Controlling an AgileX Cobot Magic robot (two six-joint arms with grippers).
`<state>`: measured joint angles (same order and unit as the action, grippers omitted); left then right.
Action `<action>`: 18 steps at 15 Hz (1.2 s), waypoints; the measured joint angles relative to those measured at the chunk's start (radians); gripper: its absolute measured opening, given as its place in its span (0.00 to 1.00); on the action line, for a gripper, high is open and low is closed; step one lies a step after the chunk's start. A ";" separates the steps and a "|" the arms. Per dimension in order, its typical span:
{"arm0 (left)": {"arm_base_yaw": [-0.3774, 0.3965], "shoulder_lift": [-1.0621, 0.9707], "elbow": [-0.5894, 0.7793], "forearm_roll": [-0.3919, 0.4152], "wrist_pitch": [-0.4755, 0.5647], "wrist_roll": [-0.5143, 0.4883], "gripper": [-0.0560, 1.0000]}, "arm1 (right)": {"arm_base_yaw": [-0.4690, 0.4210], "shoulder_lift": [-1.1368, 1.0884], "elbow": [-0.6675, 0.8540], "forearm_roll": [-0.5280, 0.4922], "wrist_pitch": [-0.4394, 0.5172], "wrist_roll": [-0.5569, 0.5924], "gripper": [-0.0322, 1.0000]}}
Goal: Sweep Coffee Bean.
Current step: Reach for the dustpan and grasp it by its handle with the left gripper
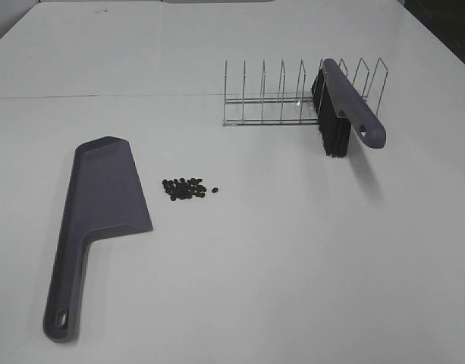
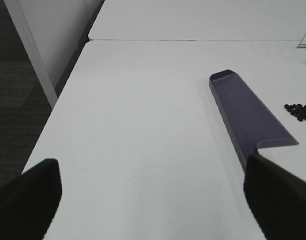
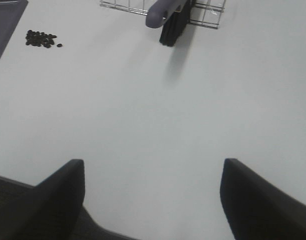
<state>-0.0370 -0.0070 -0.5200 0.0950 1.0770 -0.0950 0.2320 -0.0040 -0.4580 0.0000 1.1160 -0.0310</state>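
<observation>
A bare white table (image 1: 293,265) fills the high view, with neither arm in shot there. The beans (image 1: 188,189) sit in a tight cluster near the middle, one stray just off at their 3 o'clock. The dustpan (image 1: 103,197) lies flat at their 9 o'clock, close but not touching, its handle trailing toward 7. Up at 2 o'clock, well apart, the brush (image 1: 353,106) leans in a wire rack (image 1: 262,121), bristles down, handle poking out toward the near side. The left gripper (image 2: 153,205) has its jaws wide apart and holds nothing, with the dustpan ahead of it. The right gripper (image 3: 155,205) is likewise spread and empty, well above the table, the brush far ahead. Nothing is picked up yet, so fetching the tools looks like the step in hand. To do it well, the right should take the brush by its free handle end and lift it straight out so the light rack doesn't drag. The left should grip the dustpan handle without nudging the pan into the pile.
</observation>
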 joint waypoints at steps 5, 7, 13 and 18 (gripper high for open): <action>0.000 0.000 0.000 0.000 0.000 0.000 0.91 | 0.000 0.000 0.000 -0.030 0.000 0.031 0.73; 0.000 0.000 0.000 0.000 0.000 0.000 0.91 | 0.000 0.000 0.000 -0.030 0.000 0.031 0.73; 0.000 0.000 0.000 0.000 0.000 0.000 0.91 | 0.000 0.000 0.000 -0.032 0.000 0.038 0.73; 0.000 0.000 0.000 -0.007 0.000 0.011 0.91 | 0.000 0.000 0.000 -0.032 0.000 0.038 0.73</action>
<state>-0.0370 -0.0070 -0.5200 0.0880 1.0770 -0.0840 0.2320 -0.0040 -0.4580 -0.0320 1.1160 0.0070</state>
